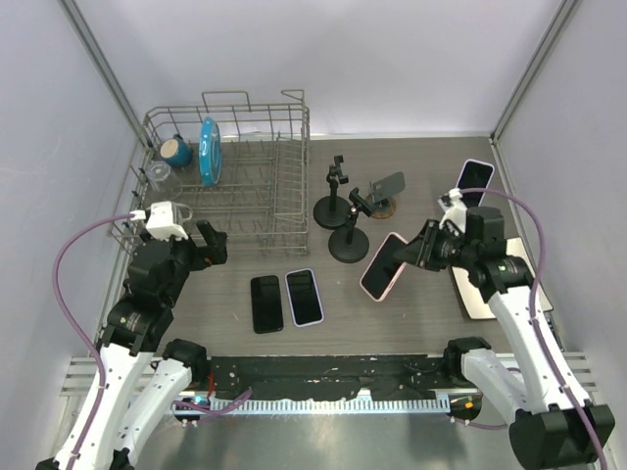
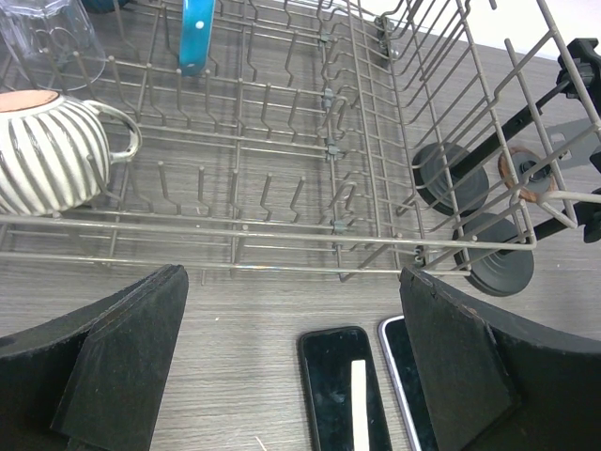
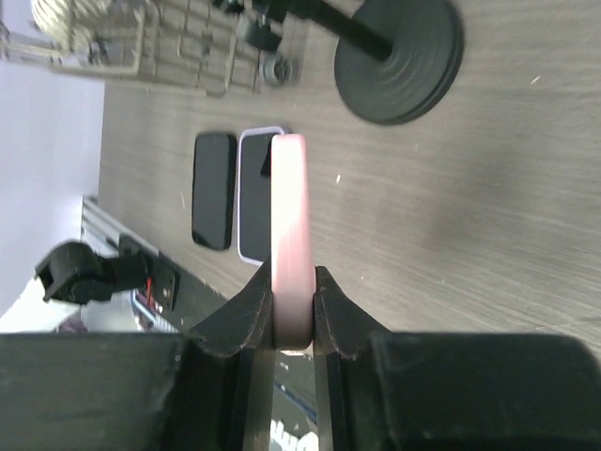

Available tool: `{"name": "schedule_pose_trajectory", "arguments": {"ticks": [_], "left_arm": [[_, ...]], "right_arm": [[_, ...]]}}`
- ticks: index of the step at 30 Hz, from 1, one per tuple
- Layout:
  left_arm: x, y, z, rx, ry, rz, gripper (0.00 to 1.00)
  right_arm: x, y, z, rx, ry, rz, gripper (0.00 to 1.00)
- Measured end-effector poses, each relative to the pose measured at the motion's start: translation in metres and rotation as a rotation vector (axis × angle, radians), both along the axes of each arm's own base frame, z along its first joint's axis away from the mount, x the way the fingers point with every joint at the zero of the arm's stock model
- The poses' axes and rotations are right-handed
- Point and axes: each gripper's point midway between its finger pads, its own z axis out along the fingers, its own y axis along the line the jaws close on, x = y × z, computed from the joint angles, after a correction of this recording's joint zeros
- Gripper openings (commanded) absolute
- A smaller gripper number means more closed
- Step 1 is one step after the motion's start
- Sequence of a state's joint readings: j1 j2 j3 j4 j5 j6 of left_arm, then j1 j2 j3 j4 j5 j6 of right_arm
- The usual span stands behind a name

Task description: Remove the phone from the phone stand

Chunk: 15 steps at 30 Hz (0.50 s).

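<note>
**Pink phone off its stand, held in the right claw**

The right arm reaches in from the right side of the desk (image 1: 421, 323), forearm angled toward the middle. The right claw (image 1: 419, 251) is clenched on one end of the pink phone (image 1: 384, 266). The wrist view shows a finger (image 3: 242, 310) pressed against each face of the phone, which is seen edge-on.

The left arm is bent at the elbow. The left claw (image 2: 291, 277) is released, its fingers spread wide, just in front of the dish rack (image 1: 284, 211).

The rack holds a blue plate (image 1: 209, 150) standing on edge, a teal cup (image 1: 176, 150), a striped mug (image 2: 47, 150) and a clear glass (image 2: 47, 38).

The pink phone is clear of the phone stand (image 1: 348, 235), just beside its round base on the right. The phone is tilted with its dark screen up. Its long axis runs from the gripped far-right end to the free near-left end.

A black phone (image 1: 265, 303) and a pale-cased phone (image 1: 305, 296) lie flat side by side on the desk.
</note>
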State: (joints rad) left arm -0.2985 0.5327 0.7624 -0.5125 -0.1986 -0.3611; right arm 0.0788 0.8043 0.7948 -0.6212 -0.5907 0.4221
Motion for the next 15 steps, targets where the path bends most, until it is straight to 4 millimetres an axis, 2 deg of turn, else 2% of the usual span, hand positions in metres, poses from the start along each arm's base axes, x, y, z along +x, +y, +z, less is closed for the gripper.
{"name": "schedule_pose_trajectory", "arguments": {"ticks": [8,15], "left_arm": [[0.001,-0.002,-0.002,0.001,0.007,-0.009,1.00],[0.000,-0.003,-0.001,0.000,0.007,-0.016,1.00]], "right_arm": [[-0.024,0.047,-0.062,-0.020,0.161,0.185,0.01],[-0.027,0.068,-0.102,-0.025,0.256,0.231,0.01]]}}
